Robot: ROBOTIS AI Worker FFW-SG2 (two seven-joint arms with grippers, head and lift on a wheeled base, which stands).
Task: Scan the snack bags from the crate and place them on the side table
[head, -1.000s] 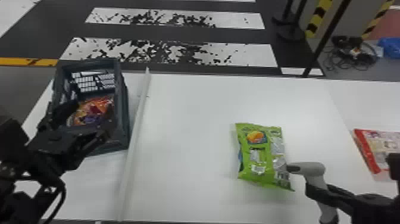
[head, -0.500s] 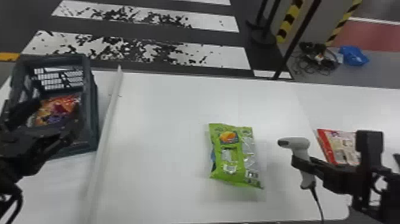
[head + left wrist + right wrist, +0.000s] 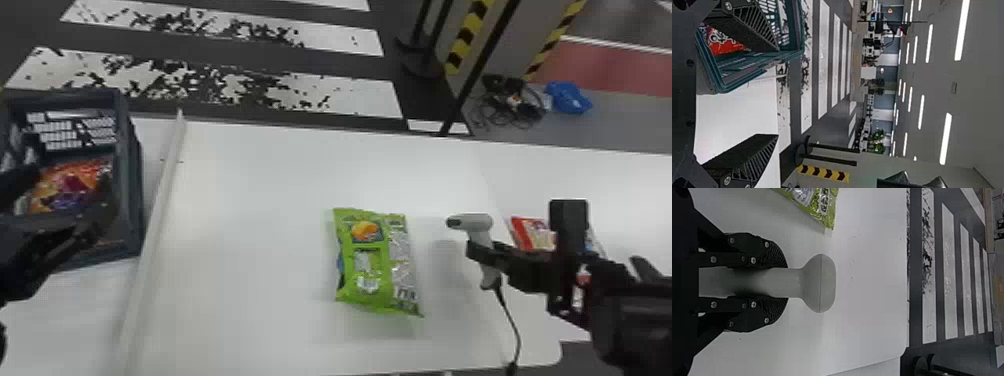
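Observation:
My right gripper (image 3: 482, 252) holds the grey scanner (image 3: 477, 223) above the table, right of the green snack bag (image 3: 372, 270). In the right wrist view my right gripper (image 3: 783, 282) is shut on the handle of the scanner (image 3: 820, 283), and a corner of the green bag (image 3: 822, 205) lies nearby. My left gripper (image 3: 65, 200) is over the crate (image 3: 134, 185), which holds orange and red bags (image 3: 72, 182). In the left wrist view my left gripper (image 3: 775, 92) stands open, fingers wide apart, beside the crate (image 3: 746, 72) with a red bag (image 3: 723, 43) inside.
On the side table, behind my right arm, lies a red-and-white bag (image 3: 531, 234). A white raised strip (image 3: 162, 200) divides the table between crate and green bag. The scanner's cable (image 3: 516, 325) hangs toward the front edge.
The head view has turned right, so the table's things appear farther left. My right gripper with the scanner has shifted right, away from the green bag. The bag seems unmoved on the table.

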